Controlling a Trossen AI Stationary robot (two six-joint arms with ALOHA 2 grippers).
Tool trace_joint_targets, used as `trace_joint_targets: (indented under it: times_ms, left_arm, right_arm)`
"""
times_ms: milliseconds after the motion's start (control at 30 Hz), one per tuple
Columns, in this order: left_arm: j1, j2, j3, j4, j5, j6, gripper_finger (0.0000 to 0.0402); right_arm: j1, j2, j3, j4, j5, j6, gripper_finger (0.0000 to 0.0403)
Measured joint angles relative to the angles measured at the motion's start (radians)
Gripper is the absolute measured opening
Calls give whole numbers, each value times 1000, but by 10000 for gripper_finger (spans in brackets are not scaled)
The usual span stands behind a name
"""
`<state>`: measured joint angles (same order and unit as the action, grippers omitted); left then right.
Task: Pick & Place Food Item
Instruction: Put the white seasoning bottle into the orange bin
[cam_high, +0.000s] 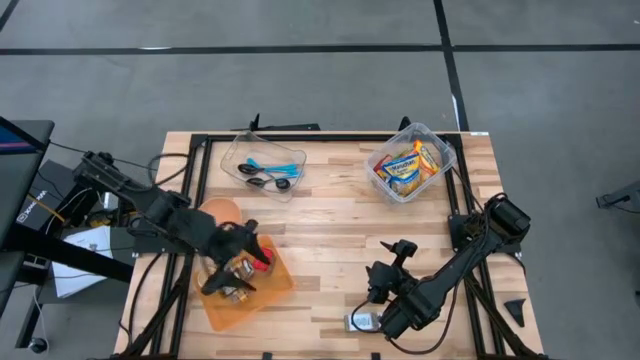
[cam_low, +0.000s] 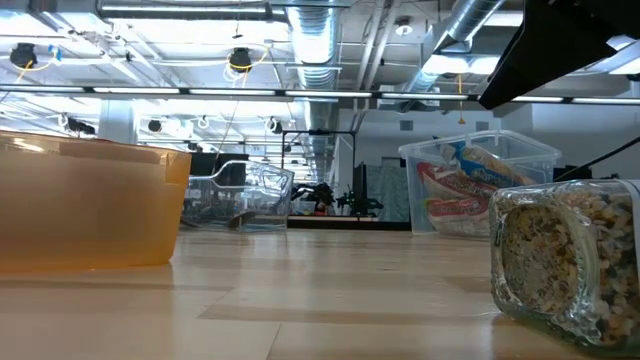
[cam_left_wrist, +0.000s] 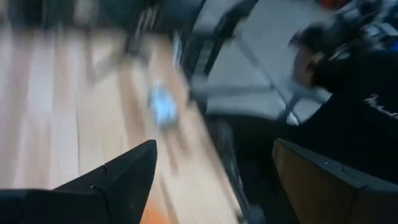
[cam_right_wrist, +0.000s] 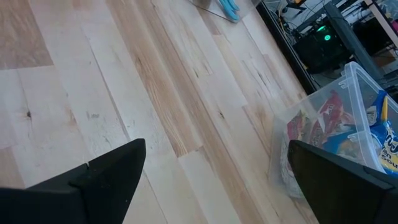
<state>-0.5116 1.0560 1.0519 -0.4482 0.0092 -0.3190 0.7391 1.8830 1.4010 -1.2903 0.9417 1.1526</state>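
Seen at desk height: a clear packet of grainy food (cam_low: 560, 255), lying on the desk (cam_high: 340, 235); from above, mostly in view beside the right tool (cam_high: 385, 318). Farther ahead of that tool, a clear bin of snack packets (cam_high: 408, 163). Right tool spread wide, empty. Left tool (cam_high: 232, 262) open above the orange tray (cam_high: 268, 290), arm reaching in high.

Reading this as robotics lab or industrial test space. My rig: wooden desk (cam_high: 330, 235) on black metal frame (cam_high: 200, 160), set on grey concrete floor (cam_high: 300, 80) with dark floor lines. Low view shows open ceiling, exposed silver ducts (cam_low: 315, 40), pipes, hanging cables, strip lights. More equipment racks far back. Electronics beside desk (cam_high: 40, 200).
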Motion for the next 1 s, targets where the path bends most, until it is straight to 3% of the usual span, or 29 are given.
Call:
trace_joint_targets:
  times_ms: [133, 333, 700, 1000]
  left_arm:
    - [-37, -7, 1, 195, -2, 272, 314]
    - [-122, 21, 0, 274, 8, 653, 314]
    - [-145, 192, -2, 143, -63, 633, 314]
    - [-66, 369, -2, 152, -92, 573, 314]
  right_arm:
    - [6, 0, 0, -8, -2, 0, 388]
    - [32, 0, 0, -12, -48, 0, 388]
    - [99, 0, 0, -7, -107, 19, 388]
    - [131, 0, 0, 135, -404, 18, 388]
